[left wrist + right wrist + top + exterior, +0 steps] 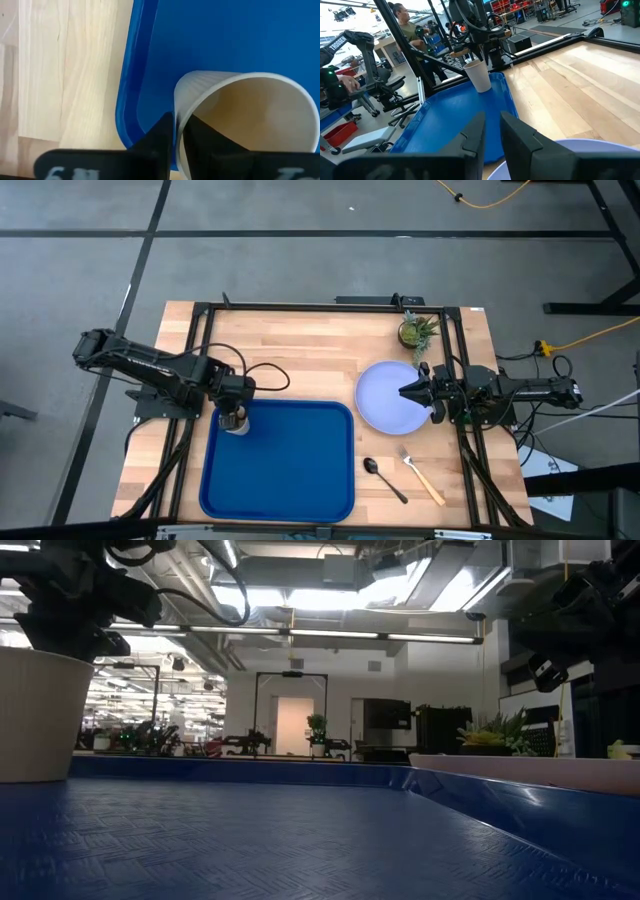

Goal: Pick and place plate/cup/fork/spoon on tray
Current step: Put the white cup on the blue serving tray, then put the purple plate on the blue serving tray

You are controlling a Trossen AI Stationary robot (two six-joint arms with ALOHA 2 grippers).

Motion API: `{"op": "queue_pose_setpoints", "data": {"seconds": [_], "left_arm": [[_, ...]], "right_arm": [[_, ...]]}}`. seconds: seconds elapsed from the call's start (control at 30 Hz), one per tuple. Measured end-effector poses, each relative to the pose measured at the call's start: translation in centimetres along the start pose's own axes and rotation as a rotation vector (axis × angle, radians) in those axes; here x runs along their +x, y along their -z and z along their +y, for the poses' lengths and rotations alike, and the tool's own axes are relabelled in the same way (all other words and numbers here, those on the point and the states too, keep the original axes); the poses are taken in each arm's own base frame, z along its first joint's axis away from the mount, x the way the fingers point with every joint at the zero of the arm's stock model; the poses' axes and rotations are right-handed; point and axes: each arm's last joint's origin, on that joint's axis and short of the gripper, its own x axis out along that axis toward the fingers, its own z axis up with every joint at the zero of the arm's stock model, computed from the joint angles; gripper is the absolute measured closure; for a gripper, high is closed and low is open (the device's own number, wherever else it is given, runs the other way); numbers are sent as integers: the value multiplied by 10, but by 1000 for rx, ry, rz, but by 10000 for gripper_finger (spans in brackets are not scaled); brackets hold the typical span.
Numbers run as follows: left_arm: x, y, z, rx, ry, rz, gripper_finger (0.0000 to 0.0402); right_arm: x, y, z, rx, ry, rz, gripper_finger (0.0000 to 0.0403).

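Observation:
My left gripper (233, 416) is shut on the tan cup (240, 120) at the far-left corner of the blue tray (290, 470). The cup also shows in the low view (35, 715) and the right wrist view (479, 75). My right gripper (405, 392) hovers over the lavender-white plate (385, 405), which lies flat on the table right of the tray. Its fingers are nearly together, point toward the table's left edge, and hold nothing. The dark spoon (385, 478) and the tan-handled fork (424, 477) lie on the table near the front edge, right of the tray. My left gripper pinches the cup's wall at the rim (178, 131), one finger inside the cup and one outside. The fingers come from above, pointing down. The cup stands about upright, mouth up, with its base at the tray's floor in the corner (483, 90).
A small potted plant (415, 330) stands at the far right of the table, behind the plate. A dark frame rail (330, 306) runs along the far edge. People and chairs show in the room beyond the table (402, 20). Most of the tray's floor is bare.

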Motion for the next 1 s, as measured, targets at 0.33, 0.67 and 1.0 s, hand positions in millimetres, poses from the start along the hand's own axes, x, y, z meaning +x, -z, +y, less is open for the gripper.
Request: {"op": "queue_pose_setpoints", "data": {"seconds": [0.33, 0.67, 1.0], "left_arm": [[-16, -5, -3, 18, 1, -18, 369], [-22, -4, -3, 17, -12, 9, 363], [-22, 0, -1, 15, -28, 51, 368]], "right_arm": [[0, 0, 0, 0, 0, 0, 341], [0, 0, 0, 0, 0, 0, 341], [0, 0, 0, 0, 0, 0, 341]]}}
